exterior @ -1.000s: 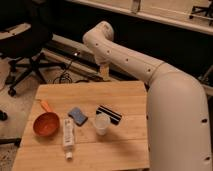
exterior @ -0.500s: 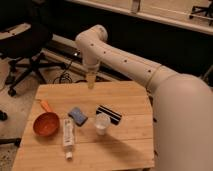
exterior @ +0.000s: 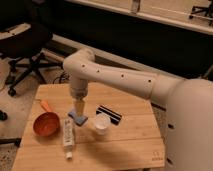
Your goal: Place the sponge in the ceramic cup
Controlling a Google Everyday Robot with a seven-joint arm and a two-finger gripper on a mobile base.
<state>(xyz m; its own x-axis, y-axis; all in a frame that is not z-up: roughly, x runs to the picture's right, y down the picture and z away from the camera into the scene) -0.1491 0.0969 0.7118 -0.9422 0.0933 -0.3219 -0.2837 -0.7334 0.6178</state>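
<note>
The blue sponge (exterior: 78,118) lies flat on the wooden table (exterior: 130,145), left of the middle. My gripper (exterior: 79,107) points straight down right above it, open, its yellowish fingertips well above the sponge's top and covering its far part. Nothing is held. The white ceramic cup (exterior: 102,123) stands upright a little to the right of the sponge, apart from it and from the gripper.
An orange bowl with a handle (exterior: 45,124) sits at the table's left. A white tube (exterior: 67,135) lies beside it, just in front of the sponge. A black striped rectangle (exterior: 109,113) lies behind the cup. An office chair (exterior: 25,45) stands at the back left.
The arm has swung left and down from above the table's far edge. The gripper has come down a little and is still well above the sponge. Objects on the table have not moved.
</note>
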